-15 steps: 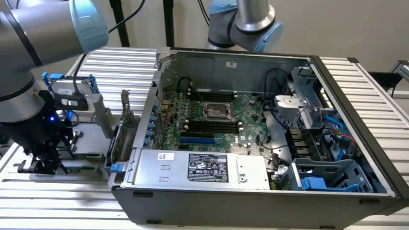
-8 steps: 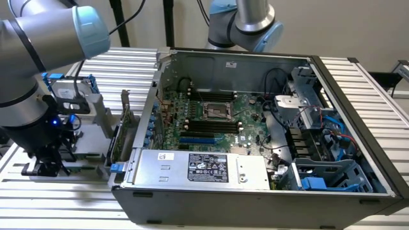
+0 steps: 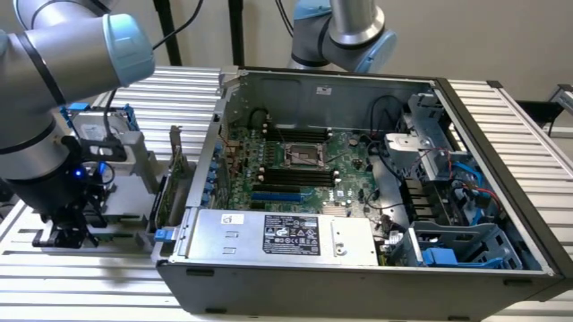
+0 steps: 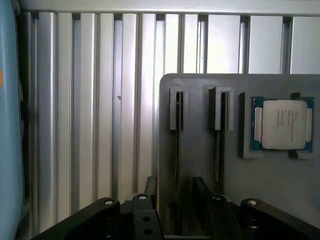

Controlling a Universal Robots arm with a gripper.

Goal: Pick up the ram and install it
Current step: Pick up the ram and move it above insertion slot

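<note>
At the exterior view's left, one arm's gripper (image 3: 67,231) hangs low over the table (image 3: 90,282) beside the open case (image 3: 358,275), hiding what lies beneath. From the wrist, two fingers (image 4: 150,186) stand wide apart, gripping nothing, astride one of two slots in the grey holder (image 4: 200,90), where the ram (image 4: 177,150) shows as a thin dark edge, hard to make out; one processor (image 4: 282,124) sits alongside.

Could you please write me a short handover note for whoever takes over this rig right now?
Gripper: open, low over the grey holder on the table, beside the computer case, on the exterior view's left.
Ram: what looks like it stands edge-on in a holder slot, between the fingers, not gripped.
Done: the approach only.
Left: the pick-up and the install on the motherboard.
</note>
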